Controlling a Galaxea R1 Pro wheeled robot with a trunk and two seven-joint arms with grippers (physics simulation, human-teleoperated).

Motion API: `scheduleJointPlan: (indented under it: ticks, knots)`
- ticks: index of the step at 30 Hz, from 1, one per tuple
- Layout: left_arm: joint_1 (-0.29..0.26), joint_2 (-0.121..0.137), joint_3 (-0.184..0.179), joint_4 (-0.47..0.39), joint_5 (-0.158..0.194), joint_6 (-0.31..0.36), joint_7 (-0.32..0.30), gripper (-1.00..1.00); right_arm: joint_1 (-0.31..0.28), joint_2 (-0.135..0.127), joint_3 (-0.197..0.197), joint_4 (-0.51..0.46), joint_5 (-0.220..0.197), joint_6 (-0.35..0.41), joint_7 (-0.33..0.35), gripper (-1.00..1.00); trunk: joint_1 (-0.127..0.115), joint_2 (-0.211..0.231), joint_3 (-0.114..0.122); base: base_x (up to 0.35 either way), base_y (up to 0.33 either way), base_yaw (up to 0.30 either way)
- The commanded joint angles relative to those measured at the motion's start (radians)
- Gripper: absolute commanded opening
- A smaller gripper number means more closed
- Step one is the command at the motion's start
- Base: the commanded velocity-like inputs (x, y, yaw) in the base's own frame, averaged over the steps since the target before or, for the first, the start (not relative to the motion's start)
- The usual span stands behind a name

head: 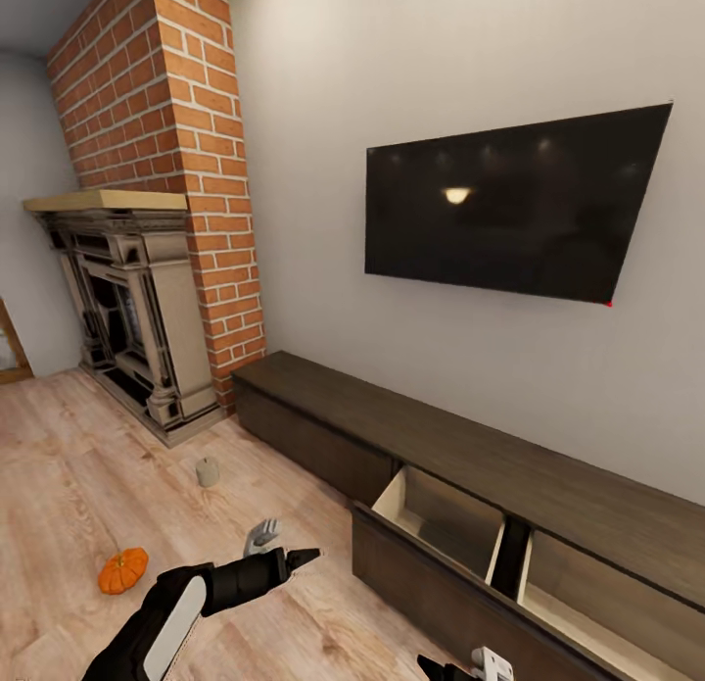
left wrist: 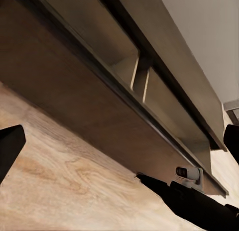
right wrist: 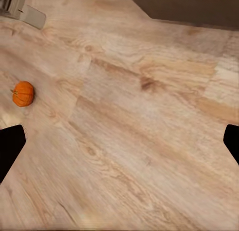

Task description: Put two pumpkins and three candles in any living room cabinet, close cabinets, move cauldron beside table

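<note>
Nearest the robot, the right gripper is hanging over the wooden floor with its fingers spread wide and nothing between them; in its wrist view both dark tips are sitting far apart at the frame's sides. The left gripper is just peeking in beside the cabinet front, and its wrist view likewise shows its tips wide apart and empty by the open drawer. The cabinet is standing with a drawer pulled open, its pale inside apparently empty. A pumpkin is lying on the floor close to the right arm. Farther off, a candle is standing near the corner of the fireplace. The collecting step seems to be in hand. Next, I judge, the right arm needs lowering onto the pumpkin before carrying it to the open drawer.
</note>
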Motion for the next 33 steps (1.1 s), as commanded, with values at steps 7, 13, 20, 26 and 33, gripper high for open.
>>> scheduleJointPlan:
  ticks: [7,13,20,26,33]
  knots:
    - [-0.001,0.046,0.0,0.083,0.008,-0.03,-0.002,1.0,0.0,-0.001,0.004,-0.001,0.115,0.005,-0.01,1.0,-0.027,0.049,0.03,0.0,0.0,0.188]
    - [-0.001,0.076,0.012,0.157,0.009,-0.094,-0.004,1.0,0.0,0.001,0.004,-0.002,0.177,-0.001,-0.188,1.0,-0.05,0.091,0.056,0.0,0.0,0.18]
    - [-0.001,0.077,0.015,0.234,0.01,-0.106,-0.002,1.0,0.0,0.004,0.007,-0.003,0.183,-0.008,-0.209,1.0,-0.077,0.14,0.087,0.0,0.0,0.182]
    - [-0.001,0.078,0.016,0.39,0.011,-0.254,-0.001,1.0,0.0,0.005,0.009,-0.002,0.186,-0.008,-0.218,1.0,-0.1,0.182,0.113,0.0,0.0,0.197]
    - [-0.001,0.079,0.034,0.49,0.011,-0.3,0.003,1.0,0.0,0.005,0.022,-0.001,0.187,-0.008,-0.222,1.0,-0.127,0.231,0.142,0.0,0.0,0.223]
